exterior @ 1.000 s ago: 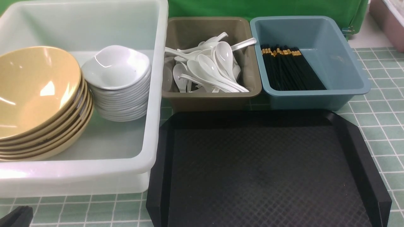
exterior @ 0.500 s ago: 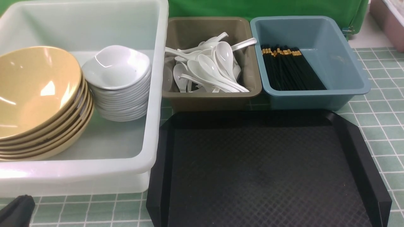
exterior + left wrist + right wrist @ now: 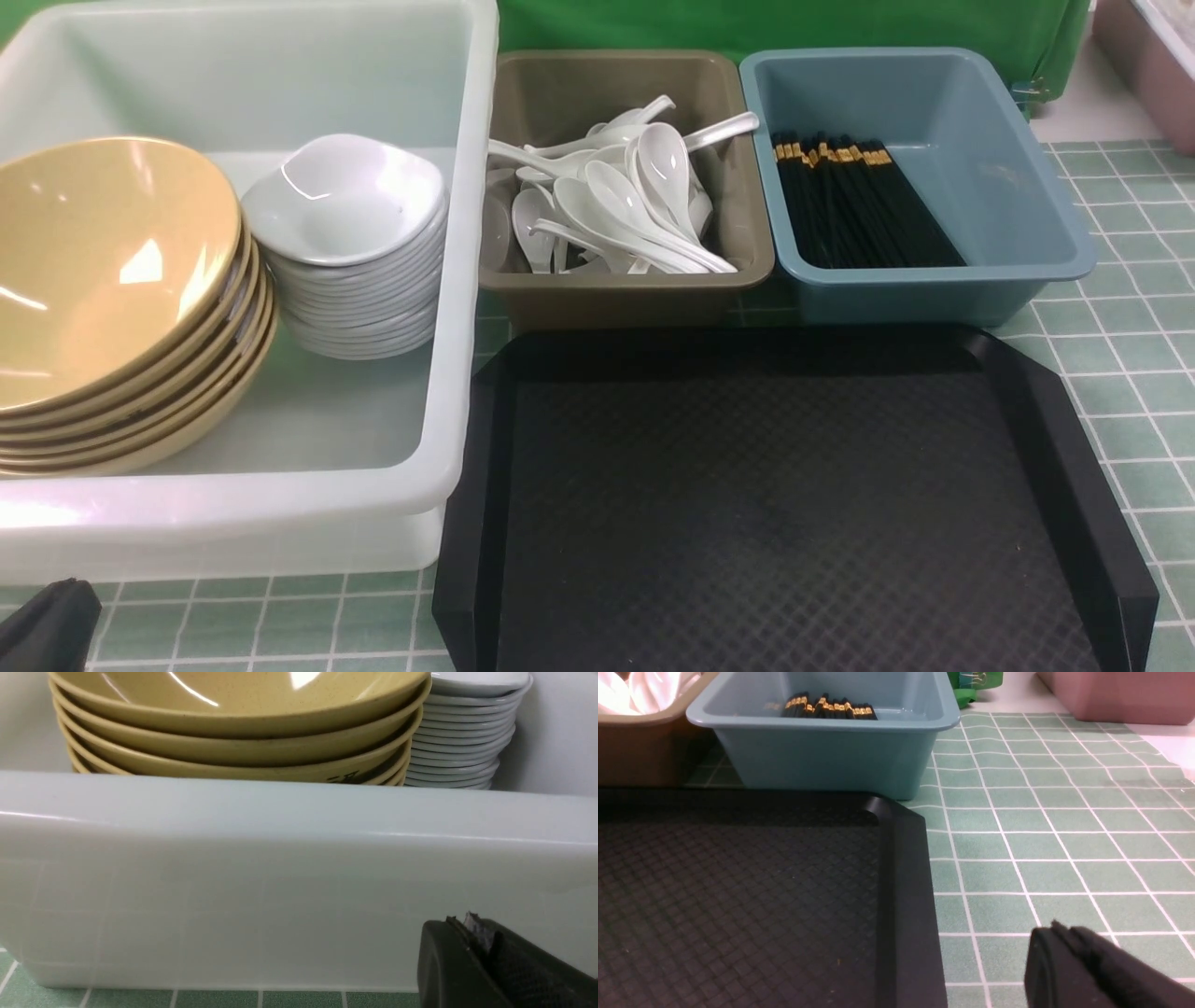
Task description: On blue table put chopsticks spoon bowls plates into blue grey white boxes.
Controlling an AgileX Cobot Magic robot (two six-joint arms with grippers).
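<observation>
The yellow bowls and white plates stand stacked in the white box. The spoons lie in the grey box, the chopsticks in the blue box. The black tray lies on the desk. The left tool is fully closed, holding nothing; the right tool looks nearly closed, but I cannot tell surely.
</observation>
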